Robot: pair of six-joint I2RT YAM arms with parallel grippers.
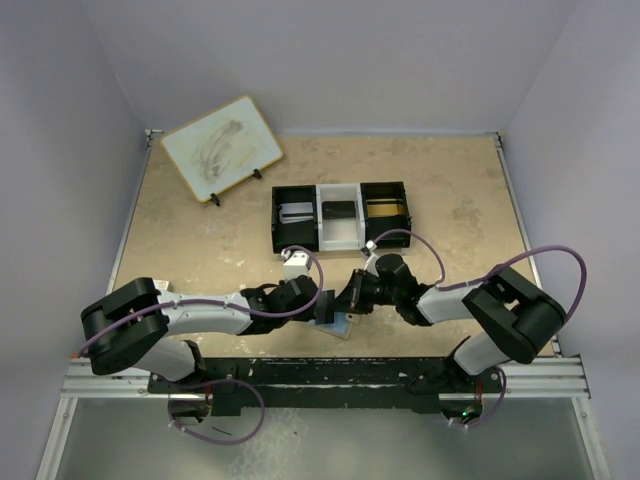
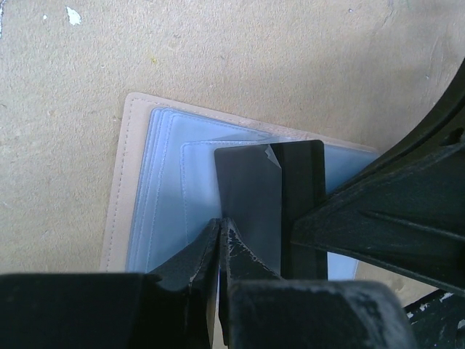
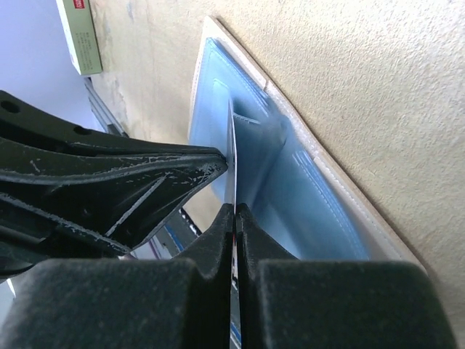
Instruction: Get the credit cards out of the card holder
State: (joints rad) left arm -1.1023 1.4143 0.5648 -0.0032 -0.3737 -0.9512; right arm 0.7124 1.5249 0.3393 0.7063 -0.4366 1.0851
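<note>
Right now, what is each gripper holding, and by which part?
Right fingers pinch the dark card by its exposed edge; left fingers are shut on the same card's edge.

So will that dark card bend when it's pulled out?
Probably not: the dark card looks straight-edged, so likely stiff. Thin and smooth, it may slip. The card holder has blue stitched pockets, seemingly floppy; it might drag along.

Stitched, leather-like card holder [image 2: 156,211], smooth card [image 2: 304,182]
</note>
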